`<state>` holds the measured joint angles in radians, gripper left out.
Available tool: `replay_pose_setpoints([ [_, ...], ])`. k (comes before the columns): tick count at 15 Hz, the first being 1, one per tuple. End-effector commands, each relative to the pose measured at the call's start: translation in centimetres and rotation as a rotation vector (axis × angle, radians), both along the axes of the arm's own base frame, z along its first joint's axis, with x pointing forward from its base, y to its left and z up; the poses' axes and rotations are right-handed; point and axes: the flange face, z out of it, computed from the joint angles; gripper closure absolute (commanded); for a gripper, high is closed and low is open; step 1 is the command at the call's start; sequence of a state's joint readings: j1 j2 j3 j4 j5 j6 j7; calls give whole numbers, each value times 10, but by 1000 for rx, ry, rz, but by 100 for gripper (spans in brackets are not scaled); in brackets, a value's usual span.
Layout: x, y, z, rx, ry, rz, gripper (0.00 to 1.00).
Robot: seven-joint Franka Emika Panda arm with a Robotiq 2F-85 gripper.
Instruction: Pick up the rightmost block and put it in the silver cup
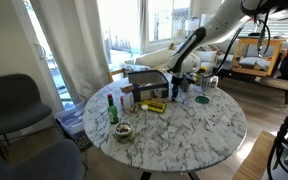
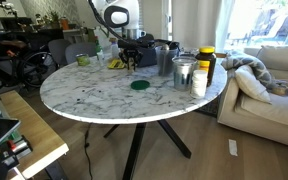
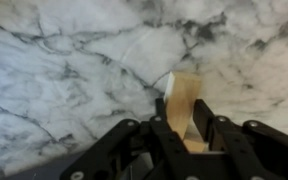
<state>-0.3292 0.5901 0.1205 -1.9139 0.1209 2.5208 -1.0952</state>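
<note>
- Wooden block (image 3: 184, 85) sits between the fingers of the gripper (image 3: 184, 104), which look closed narrowly on its sides just over the marble table (image 3: 64, 70). We judge this to be the grasp step.
- Next we open the gripper and leave it on the table, well apart from the silver cup (image 2: 182, 72).
- The wrist view shows the block, and only an exterior view shows the cup.

The round white marble table (image 1: 199, 135) carries, in an exterior view, a green bottle (image 1: 112, 108) at about 9 o'clock, a small bowl (image 1: 123, 131) at 8 o'clock near the rim, and a green lid (image 1: 203, 98) at 2 o'clock. The silver cup (image 2: 183, 72) stands near this lid.
</note>
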Motion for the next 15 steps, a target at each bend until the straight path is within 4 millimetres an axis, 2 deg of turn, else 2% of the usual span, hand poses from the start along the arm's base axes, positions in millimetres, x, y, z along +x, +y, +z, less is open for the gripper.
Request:
replay_pose_setpoints([
  [1,-29,-6,33,-81,12,43,89],
  [5,-53,-18,80,-117,-44,36,89],
  [6,-53,-20,85,-108,-52,27,39],
  [7,-47,-23,80,-118,-60,-29,38],
  [9,-34,-24,60,-151,-91,-118,25],
  [12,-21,-23,26,-71,-98,-175,2],
  [13,-32,-22,53,-111,-98,-146,19],
  [15,-27,-19,31,-88,-87,-162,5],
])
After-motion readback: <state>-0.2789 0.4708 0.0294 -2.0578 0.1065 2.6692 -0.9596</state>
